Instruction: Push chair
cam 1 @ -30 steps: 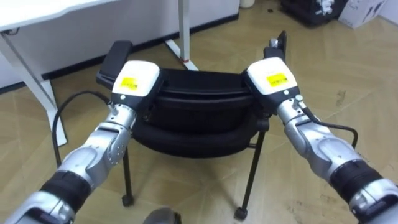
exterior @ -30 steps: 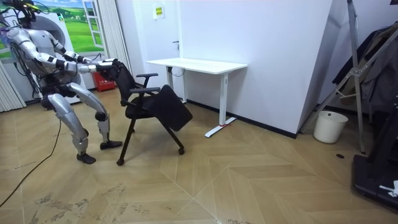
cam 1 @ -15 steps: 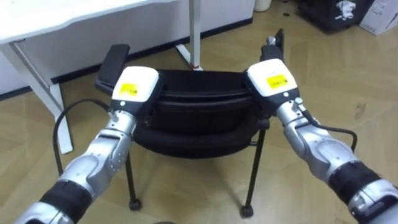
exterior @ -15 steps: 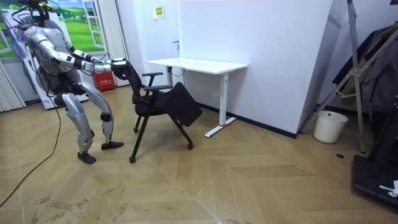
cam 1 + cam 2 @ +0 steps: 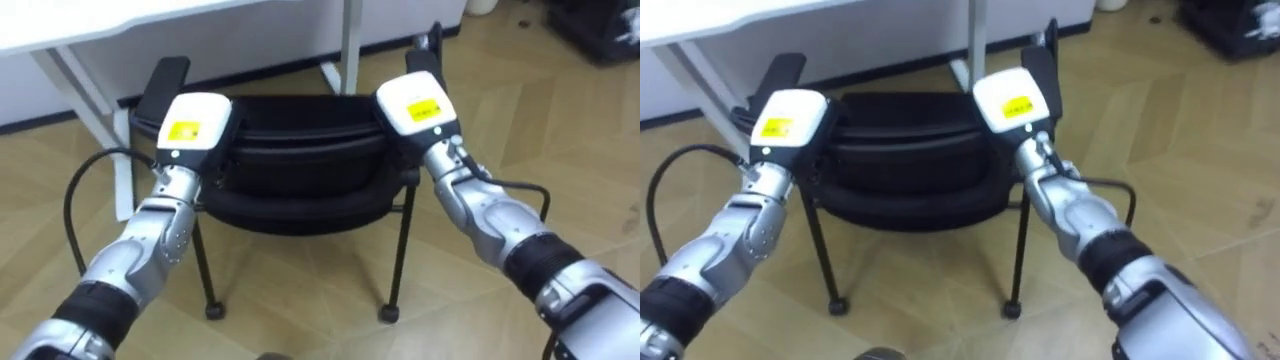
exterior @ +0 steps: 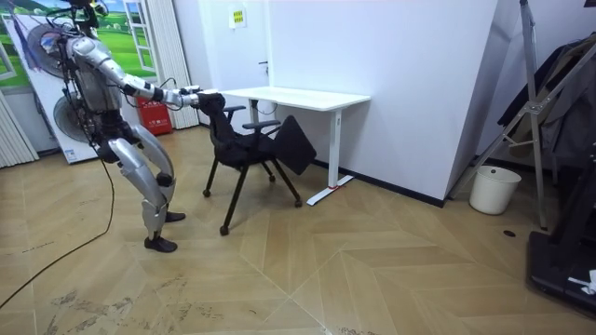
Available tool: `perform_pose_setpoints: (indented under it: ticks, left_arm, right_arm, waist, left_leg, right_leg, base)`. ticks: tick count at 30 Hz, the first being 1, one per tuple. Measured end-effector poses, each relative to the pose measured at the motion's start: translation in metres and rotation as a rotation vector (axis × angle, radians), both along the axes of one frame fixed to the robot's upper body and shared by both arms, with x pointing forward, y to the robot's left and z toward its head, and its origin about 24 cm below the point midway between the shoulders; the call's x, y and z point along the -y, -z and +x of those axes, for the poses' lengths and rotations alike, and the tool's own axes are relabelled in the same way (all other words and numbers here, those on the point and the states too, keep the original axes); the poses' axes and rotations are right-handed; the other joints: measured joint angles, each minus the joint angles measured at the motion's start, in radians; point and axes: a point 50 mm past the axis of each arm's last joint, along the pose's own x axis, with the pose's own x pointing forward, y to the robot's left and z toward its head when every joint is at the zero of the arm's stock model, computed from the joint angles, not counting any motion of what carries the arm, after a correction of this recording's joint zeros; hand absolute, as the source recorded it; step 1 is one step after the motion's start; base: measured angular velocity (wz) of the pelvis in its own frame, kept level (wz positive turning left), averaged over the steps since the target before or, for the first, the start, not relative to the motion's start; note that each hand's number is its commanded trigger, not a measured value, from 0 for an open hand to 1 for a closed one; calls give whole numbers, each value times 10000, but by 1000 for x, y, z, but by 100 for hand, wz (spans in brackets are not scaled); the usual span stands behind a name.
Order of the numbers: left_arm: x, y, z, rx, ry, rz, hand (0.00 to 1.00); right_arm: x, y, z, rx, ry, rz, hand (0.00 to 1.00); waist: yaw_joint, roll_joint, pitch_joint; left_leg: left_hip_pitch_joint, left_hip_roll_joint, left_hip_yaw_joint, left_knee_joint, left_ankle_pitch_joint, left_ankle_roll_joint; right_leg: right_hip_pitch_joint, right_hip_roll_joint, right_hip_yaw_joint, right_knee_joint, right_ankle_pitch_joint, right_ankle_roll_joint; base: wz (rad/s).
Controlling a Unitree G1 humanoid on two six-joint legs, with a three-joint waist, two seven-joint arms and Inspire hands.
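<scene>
A black chair point(image 5: 300, 150) with wheeled legs stands just in front of me, its backrest toward me and its seat facing a white desk point(image 5: 70, 25). My left hand point(image 5: 190, 125) rests on the left end of the backrest's top edge. My right hand point(image 5: 415, 100) rests on the right end. Both show their white backs, and the fingers are hidden over the backrest. The armrests point(image 5: 162, 80) stick out beyond the hands. In the room view I stand about upright with both arms stretched to the chair point(image 6: 251, 149), which is close to the desk point(image 6: 298, 96).
The desk's white leg point(image 5: 350, 40) stands just beyond the chair. A white wall runs behind the desk. A white bin point(image 6: 494, 189) and a dark rack point(image 6: 559, 140) stand at the room view's right. Open wooden floor lies in front of the desk.
I have stepped forward and the chair has rolled toward the desk, to the room view's right. Both hands stay on the backrest.
</scene>
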Motion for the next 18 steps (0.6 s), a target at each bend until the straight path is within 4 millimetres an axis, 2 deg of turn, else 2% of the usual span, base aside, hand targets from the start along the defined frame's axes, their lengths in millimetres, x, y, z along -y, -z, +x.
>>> perform_pose_setpoints:
  ticks: [6, 8, 10, 13, 18]
  left_arm:
    - [-3, -8, -2, 359, -37, 223, 100]
    - [-4, -8, -2, 356, -43, 266, 100]
    - [-3, -9, -1, 384, -15, 343, 100]
    - [-3, -9, -1, 416, -12, 382, 100]
    - [-1, -5, -2, 298, -10, 491, 100]
  right_arm:
    - [-5, -2, 0, 73, -168, 96, 100]
    - [-3, -3, 1, 84, -128, 40, 100]
    - [-1, -3, 1, 69, -139, 10, 100]
    - [0, -3, 1, 53, -154, 13, 100]
    - [0, 1, 0, -142, -166, 26, 100]
  waist:
    - [17, -232, 96]
    - [-19, -254, 87]
    - [10, -321, 113]
    - [-86, -335, 111]
    - [-126, -335, 114]
  left_leg:
    - [371, 106, -84, -705, 218, -59]
    - [416, 92, -186, -812, 243, -71]
    - [522, 89, -216, -935, 251, -86]
    - [528, 1, -508, -925, 256, -91]
    - [689, -28, -624, -868, 255, -92]
  right_leg:
    - [589, 302, -295, -713, -29, 102]
    - [747, 300, -491, -840, -34, 126]
    - [873, 316, -554, -933, -54, 160]
    - [1096, 301, -777, -1023, -140, 264]
    - [1419, 395, -859, -1064, -276, 325]
  base:
    - [20]
    - [19]
    - [14]
    - [22]
    - [12]
